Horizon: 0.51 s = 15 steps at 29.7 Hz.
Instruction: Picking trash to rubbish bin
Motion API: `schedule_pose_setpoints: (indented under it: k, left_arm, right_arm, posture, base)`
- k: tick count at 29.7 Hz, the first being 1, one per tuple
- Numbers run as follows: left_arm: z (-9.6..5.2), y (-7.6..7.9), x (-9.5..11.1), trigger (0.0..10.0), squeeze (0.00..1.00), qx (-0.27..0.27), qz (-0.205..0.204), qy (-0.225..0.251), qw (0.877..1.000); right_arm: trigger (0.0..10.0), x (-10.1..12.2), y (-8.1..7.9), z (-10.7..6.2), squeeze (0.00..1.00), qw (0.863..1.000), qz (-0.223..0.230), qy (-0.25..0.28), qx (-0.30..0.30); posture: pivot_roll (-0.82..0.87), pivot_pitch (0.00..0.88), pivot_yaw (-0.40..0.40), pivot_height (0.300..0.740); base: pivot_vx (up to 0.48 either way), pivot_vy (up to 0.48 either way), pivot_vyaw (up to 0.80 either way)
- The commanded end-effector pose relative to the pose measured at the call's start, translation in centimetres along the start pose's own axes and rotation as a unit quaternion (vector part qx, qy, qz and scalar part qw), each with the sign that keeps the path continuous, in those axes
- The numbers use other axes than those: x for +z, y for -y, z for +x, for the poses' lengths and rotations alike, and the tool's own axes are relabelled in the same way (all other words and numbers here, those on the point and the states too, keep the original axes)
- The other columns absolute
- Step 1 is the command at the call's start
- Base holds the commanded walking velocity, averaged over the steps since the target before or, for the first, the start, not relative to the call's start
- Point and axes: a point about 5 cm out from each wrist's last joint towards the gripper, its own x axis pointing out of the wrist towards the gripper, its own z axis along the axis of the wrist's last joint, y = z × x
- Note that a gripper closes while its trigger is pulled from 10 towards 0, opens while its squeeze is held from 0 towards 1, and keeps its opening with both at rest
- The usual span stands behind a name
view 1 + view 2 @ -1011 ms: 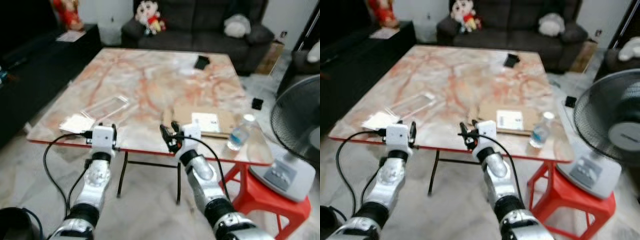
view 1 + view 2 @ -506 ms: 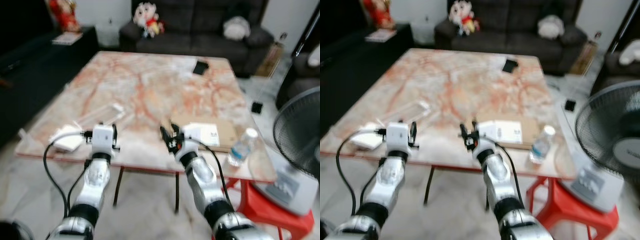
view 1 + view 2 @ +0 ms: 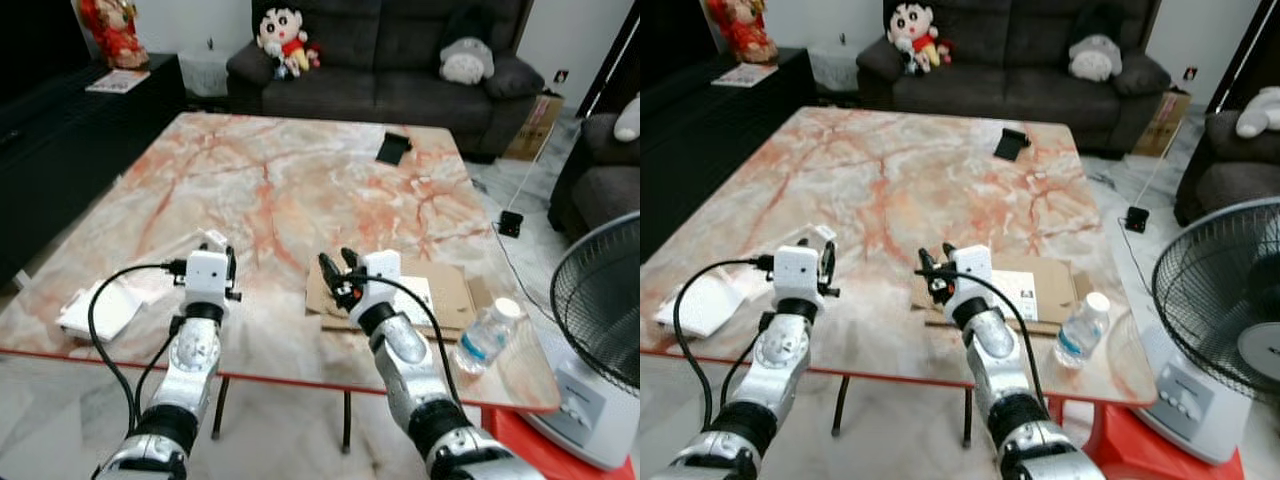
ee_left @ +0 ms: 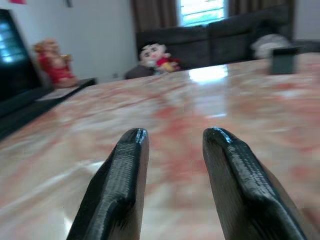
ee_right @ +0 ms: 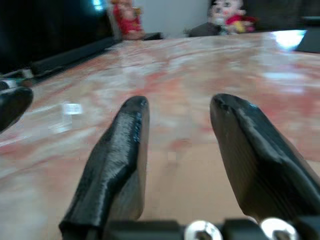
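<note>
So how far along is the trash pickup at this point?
Nothing looks binned yet. The flattened cardboard, plastic bottle, white paper and clear wrapper all lie on the marble table. The left gripper and right gripper hover open and empty above its near edge, the right one at the cardboard. Every pickup remains.

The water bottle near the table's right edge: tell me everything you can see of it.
The bottle is small, of clear plastic, with a white cap and a blue-and-white label round its middle. It looks nearly empty, though that is hard to judge. It stands upright on the marble table at the near right corner, close to the edge, just right of the flat cardboard and apart from it. The right pincer hovers left of it, not touching.
</note>
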Motion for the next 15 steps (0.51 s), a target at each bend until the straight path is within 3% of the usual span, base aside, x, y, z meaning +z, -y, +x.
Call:
schedule_pose_setpoints:
  k: [1, 6, 15]
  left_arm:
    - [0.0, 0.4, 0.1, 10.0, 0.00, -0.013, 0.002, 0.003, 1.000]
    - [0.1, 0.5, 0.1, 10.0, 0.00, -0.015, 0.000, 0.001, 1.000]
    - [0.1, 0.8, 0.0, 10.0, 0.00, -0.025, -0.004, -0.005, 1.000]
  right_arm:
    - [10.0, 0.2, 0.5, -0.1, 0.00, 1.000, 0.000, 0.003, -0.011]
    - [10.0, 0.2, 0.7, 0.0, 0.00, 1.000, -0.009, -0.001, -0.019]
    - [10.0, -0.8, 1.9, 0.0, 0.00, 0.995, -0.017, -0.058, -0.073]
  posture:
    - [0.03, 0.000, -0.035, 0.740]
    - [0.03, 0.000, -0.038, 0.740]
    - [0.03, 0.000, -0.043, 0.740]
  base:
    - [0.000, 0.000, 0.00]
    - [0.000, 0.000, 0.00]
    - [0.000, 0.000, 0.00]
